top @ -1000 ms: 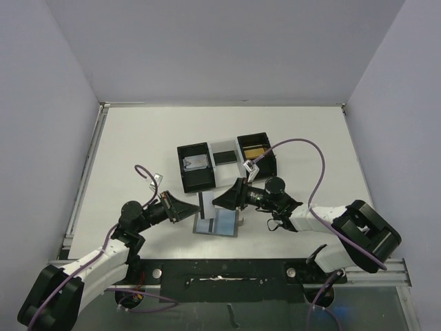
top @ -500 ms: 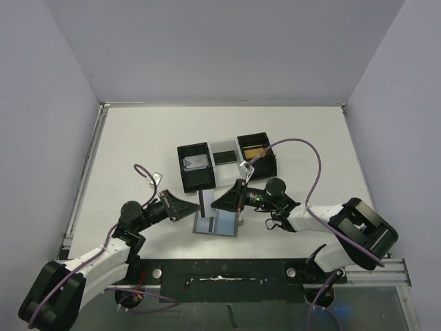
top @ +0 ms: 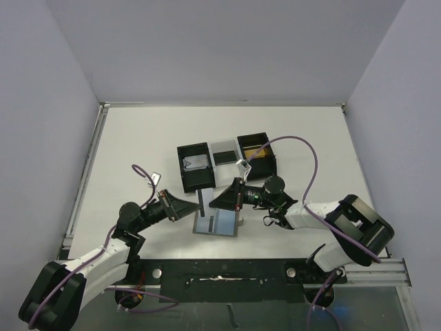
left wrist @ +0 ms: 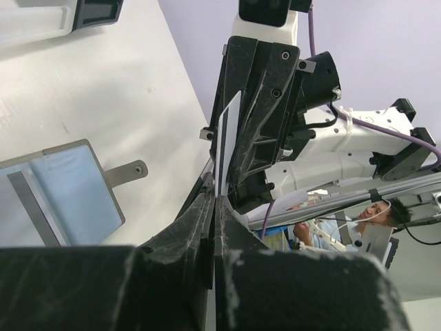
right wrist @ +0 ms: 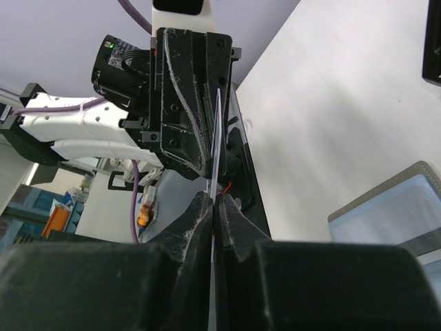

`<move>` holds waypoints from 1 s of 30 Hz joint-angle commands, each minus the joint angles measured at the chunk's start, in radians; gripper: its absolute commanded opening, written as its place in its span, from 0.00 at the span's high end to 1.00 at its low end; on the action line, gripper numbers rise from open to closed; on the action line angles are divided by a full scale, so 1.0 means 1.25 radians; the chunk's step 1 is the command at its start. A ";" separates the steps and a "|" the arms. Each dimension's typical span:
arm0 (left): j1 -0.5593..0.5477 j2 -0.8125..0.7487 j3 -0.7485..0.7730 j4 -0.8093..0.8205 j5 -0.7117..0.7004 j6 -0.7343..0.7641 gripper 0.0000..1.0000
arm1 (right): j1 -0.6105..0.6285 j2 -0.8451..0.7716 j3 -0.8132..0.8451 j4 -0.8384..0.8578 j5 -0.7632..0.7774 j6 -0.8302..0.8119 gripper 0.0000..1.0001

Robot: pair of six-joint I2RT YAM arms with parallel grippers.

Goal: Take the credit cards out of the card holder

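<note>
The grey card holder [top: 216,223] lies open and flat on the table, its blue-grey inside up and its snap tab [left wrist: 128,172] sticking out to the side. Just above its left panel a credit card [top: 200,203] is held flat, pinched from both sides. My left gripper [top: 195,205] is shut on the card's left end, and my right gripper [top: 214,201] is shut on its right end. The card [left wrist: 228,146] shows as a thin white sheet running from the left gripper [left wrist: 216,197] into the right one. In the right wrist view it [right wrist: 217,134] is a thin line above the right gripper [right wrist: 215,197].
A black-and-white three-compartment tray [top: 227,145] stands behind the holder, with a card in each compartment: grey left [top: 196,163], dark middle [top: 224,157], yellow right [top: 256,150]. Walls enclose the table on three sides. Purple cables loop above both arms.
My right gripper has closed its jaws onto the card that the left gripper holds. It also edged slightly left. The left arm has barely moved.
</note>
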 commanded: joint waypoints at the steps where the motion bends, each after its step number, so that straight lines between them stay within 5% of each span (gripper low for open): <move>1: -0.001 -0.030 0.023 -0.002 0.022 0.013 1.00 | 0.002 -0.006 0.006 0.112 -0.041 0.017 1.00; 8: -0.001 -0.053 0.023 -0.055 0.004 0.034 1.00 | 0.007 -0.033 0.029 0.024 -0.016 -0.029 1.00; 12: -0.001 -0.057 0.043 -0.117 0.012 0.062 0.86 | 0.009 -0.045 0.036 -0.022 0.009 -0.052 1.00; 14: 0.002 -0.067 0.057 -0.172 0.007 0.085 0.71 | 0.008 -0.055 0.043 -0.058 0.021 -0.066 1.00; 19: 0.005 -0.136 0.161 -0.547 -0.125 0.242 0.36 | 0.007 -0.140 0.073 -0.300 0.143 -0.195 1.00; 25: 0.026 -0.150 0.366 -0.979 -0.331 0.418 0.31 | 0.001 -0.246 0.132 -0.542 0.372 -0.368 1.00; 30: 0.095 -0.059 0.557 -1.163 -0.427 0.527 0.30 | 0.009 -0.228 0.212 -0.597 0.430 -0.553 1.00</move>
